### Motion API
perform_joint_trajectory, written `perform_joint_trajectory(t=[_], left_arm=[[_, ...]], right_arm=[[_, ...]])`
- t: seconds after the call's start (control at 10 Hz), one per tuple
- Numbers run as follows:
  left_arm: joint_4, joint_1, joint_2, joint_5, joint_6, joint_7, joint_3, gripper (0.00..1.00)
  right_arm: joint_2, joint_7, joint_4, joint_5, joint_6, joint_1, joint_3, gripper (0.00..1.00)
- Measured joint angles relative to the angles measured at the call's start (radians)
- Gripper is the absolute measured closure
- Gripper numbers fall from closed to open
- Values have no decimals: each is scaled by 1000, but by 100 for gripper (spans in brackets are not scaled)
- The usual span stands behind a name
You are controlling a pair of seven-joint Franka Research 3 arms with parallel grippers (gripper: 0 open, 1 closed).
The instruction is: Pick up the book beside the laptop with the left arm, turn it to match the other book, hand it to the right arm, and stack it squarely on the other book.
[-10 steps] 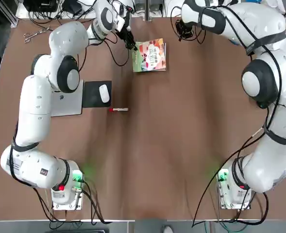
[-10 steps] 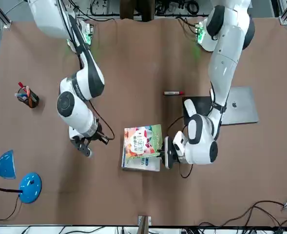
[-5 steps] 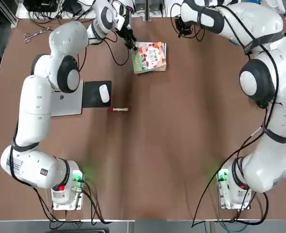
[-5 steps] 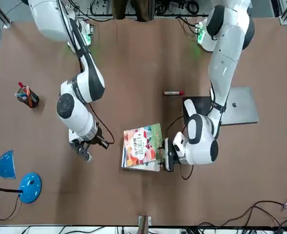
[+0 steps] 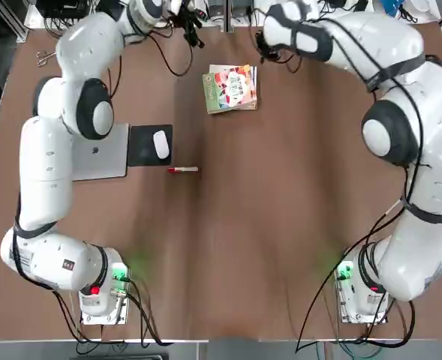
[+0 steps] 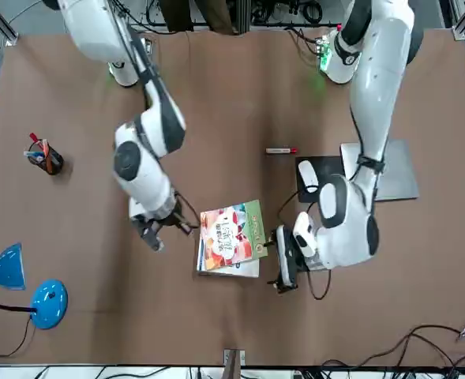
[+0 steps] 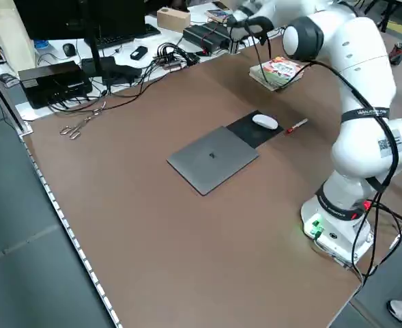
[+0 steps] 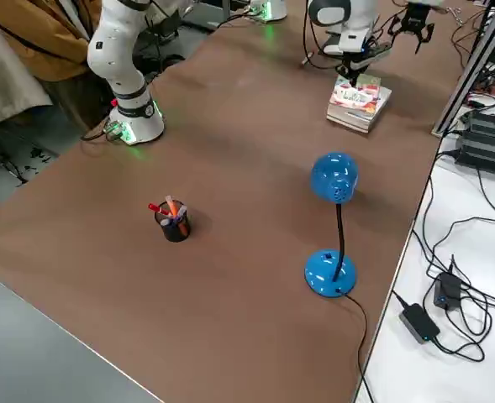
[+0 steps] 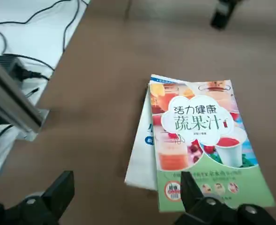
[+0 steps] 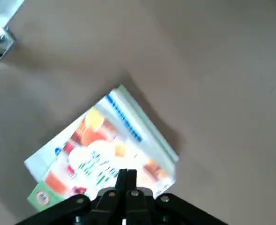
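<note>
The colourful green, red and pink book [image 5: 231, 87] lies on top of the white book [image 9: 141, 151], slightly skewed, so the white cover shows along one side. My left gripper [image 6: 283, 264] hangs open just off the stack's laptop-side edge, holding nothing. In its wrist view its fingers [image 9: 59, 194] stand wide apart with the book [image 9: 201, 140] ahead of them. On the stack's other side my right gripper [image 6: 155, 235] is shut and empty, and its wrist view shows it [image 10: 127, 179] over the stack [image 10: 100, 159]. The silver laptop [image 5: 100, 154] sits at the table's left.
A black mouse pad [image 5: 142, 145] with a white mouse [image 5: 160, 144] lies beside the laptop, and a red pen [image 5: 183, 169] lies near it. A pen cup [image 6: 44, 156] and a blue desk lamp [image 6: 35, 296] stand on the right arm's side. Scissors [image 5: 50, 53] lie at the far left corner.
My left gripper has drawn back from the book's edge toward the table's far side. My right arm has swung closer to the stack. The colourful book now sits slightly askew.
</note>
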Motion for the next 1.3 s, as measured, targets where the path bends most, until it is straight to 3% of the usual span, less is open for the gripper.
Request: perform_joint_trajectory(t=[0.3, 0.6, 0.9, 1.3], left_arm=[[-5, 39, -81, 110, -131, -262, 3, 0], [-6, 80, -153, 235, -258, -543, 7, 0], [-8, 84, -249, 332, -426, -923, 24, 0], [-12, 104, -418, 551, -661, -1117, 51, 0]], right_arm=[[79, 199, 38, 0, 139, 75, -1, 99], [184, 265, 77, 0, 282, 93, -1, 99], [243, 267, 135, 0, 307, 80, -13, 99], [300, 267, 173, 0, 340, 74, -14, 98]])
